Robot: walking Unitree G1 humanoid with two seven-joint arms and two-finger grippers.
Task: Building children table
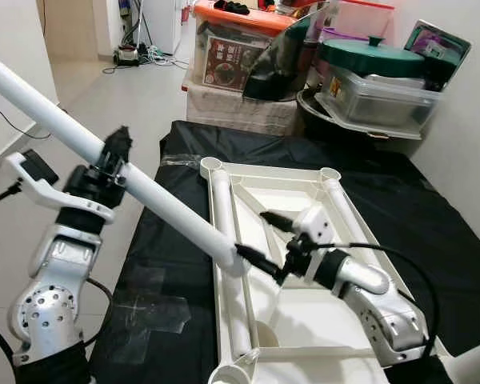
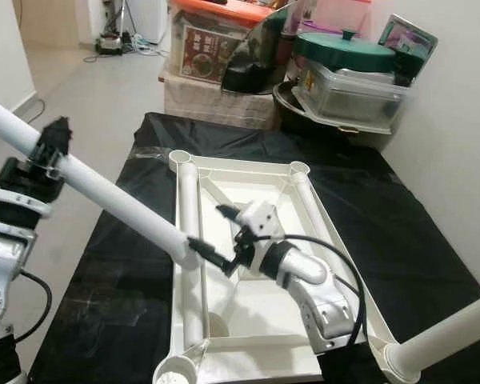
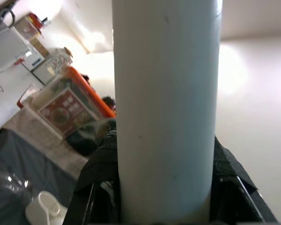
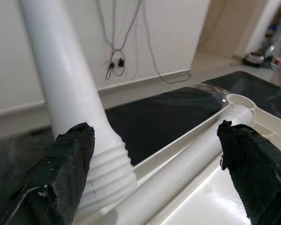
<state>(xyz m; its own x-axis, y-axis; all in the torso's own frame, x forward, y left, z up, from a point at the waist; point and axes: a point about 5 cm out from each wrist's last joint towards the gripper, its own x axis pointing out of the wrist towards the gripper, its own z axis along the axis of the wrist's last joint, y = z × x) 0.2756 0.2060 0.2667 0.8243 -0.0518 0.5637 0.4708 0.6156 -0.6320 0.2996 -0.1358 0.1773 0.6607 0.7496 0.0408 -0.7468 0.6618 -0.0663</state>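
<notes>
- Left eye view: your left gripper [image 1: 116, 160] is pinching the white table leg [image 1: 136, 186] partway along, holding it slanted, upper end toward the robot's left.
- The leg's lower, ribbed end [image 4: 107, 171] is sitting at the left rail of the upturned white tabletop [image 1: 304, 312], which is lying on the black cloth [image 1: 160, 264].
- Your right gripper [image 1: 260, 240] is reaching over the tabletop with its fingers spread wide; one fingertip [image 1: 248, 256] is touching the leg's lower end, the other is hanging apart over the tray.
- Right wrist view: both black pads are standing far apart, one just beside the ribbed end.
- Another leg [image 2: 448, 328] is standing upright at the near right corner.
- Storage boxes [image 1: 240, 48] are stacking up behind the cloth.
</notes>
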